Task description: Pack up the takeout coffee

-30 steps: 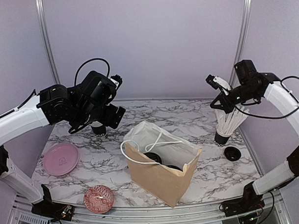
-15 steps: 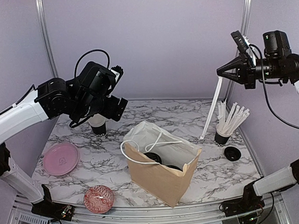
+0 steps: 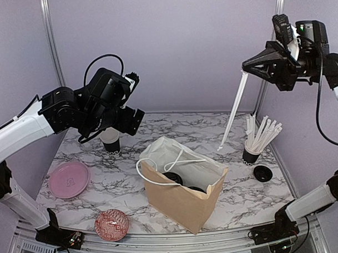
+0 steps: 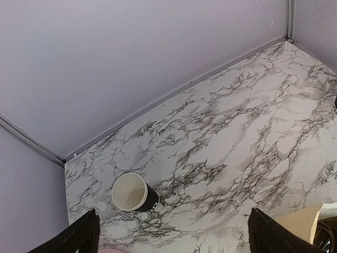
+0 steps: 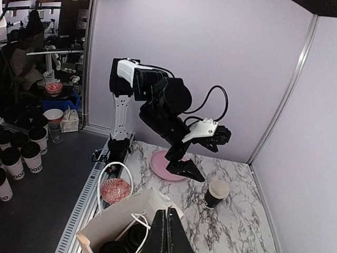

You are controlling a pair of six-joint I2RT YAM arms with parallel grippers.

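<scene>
Left pincer [image 3: 130,121] hangs spread wide over the apparently empty coffee cup [image 4: 134,192] standing at the bench's [image 3: 104,178] back-left, right pincer [image 3: 247,65] pinches a straw [image 3: 233,110] up high; closing off-centre on that light cup could knock it over before reaching the bag [image 3: 182,192].

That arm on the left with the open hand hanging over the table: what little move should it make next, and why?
Probably lower the left hand onto the black cup, shifting a little sideways first. The hand is wide open and holds nothing, the cup stands alone below it, off-centre between the fingers, and the paper bag stands open nearby.
</scene>
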